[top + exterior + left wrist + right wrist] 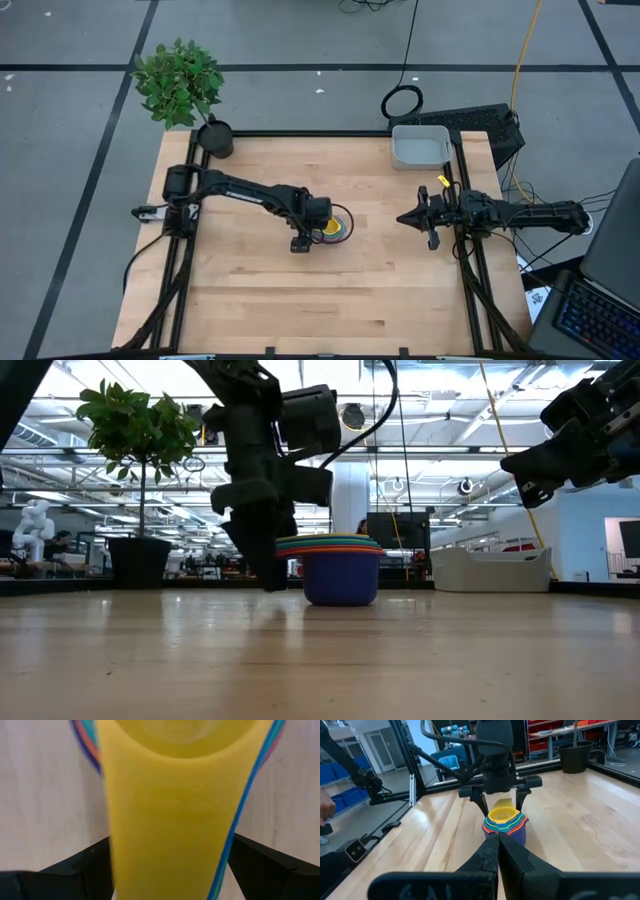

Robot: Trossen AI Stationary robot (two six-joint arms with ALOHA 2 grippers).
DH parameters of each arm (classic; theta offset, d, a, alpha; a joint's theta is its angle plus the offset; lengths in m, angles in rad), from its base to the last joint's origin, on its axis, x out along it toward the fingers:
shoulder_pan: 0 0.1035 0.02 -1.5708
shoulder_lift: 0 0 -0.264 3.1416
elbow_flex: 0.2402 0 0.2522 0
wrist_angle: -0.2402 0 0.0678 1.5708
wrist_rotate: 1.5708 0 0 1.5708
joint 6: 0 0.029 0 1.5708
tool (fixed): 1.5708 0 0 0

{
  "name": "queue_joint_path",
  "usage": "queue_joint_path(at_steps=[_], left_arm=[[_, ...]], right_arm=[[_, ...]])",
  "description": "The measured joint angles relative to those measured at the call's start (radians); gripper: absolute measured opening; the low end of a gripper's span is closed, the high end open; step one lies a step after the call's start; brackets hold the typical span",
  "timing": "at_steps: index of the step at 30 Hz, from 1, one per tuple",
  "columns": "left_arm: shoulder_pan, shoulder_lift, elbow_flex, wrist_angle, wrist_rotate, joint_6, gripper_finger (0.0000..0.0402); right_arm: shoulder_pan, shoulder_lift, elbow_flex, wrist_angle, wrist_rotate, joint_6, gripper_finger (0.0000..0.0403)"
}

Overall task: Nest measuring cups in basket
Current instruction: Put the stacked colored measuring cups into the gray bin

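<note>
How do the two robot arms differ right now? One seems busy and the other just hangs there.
The left end effector is at the stack of measuring cups mid-table, fingers spread either side of the yellow handle; the right end effector sits apart near the table's right side, fingers closed on nothing. The left reaches down to the table; the right hangs above it. Both are dark, two-fingered arms.

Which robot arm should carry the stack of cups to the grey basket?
Probably the left. Its gripper is already down at the nested measuring cups, fingers open either side of the yellow handle. The right gripper hangs shut in the air, apart from the stack, though nearer the basket.
</note>
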Motion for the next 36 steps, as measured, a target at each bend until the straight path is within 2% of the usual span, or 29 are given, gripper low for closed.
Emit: queue_joint_path(at_steps=[4,11,20,31,36], left_arm=[[0.0,-0.004,0.0,0.0,-0.044,0.008,0.0333],[0.0,-0.007,0.003,-0.005,-0.035,0.026,0.0333],[-0.004,-0.007,0.103,-0.046,-0.02,0.045,0.0328],[0.001,-0.008,0.109,-0.097,-0.018,0.051,0.0214],[0.001,-0.008,0.109,-0.095,-0.018,0.051,0.0189]], right_arm=[[0.0,0.0,0.0,0.0,0.0,-0.001,0.0],[0.0,0.002,0.0,0.001,0.0,0.0,0.0],[0.0,0.002,0.0,0.001,0.0,0.013,0.0],[0.0,0.002,0.0,-0.004,0.0,0.023,0.0],[0.0,0.002,0.0,-0.006,0.0,0.023,0.0]])
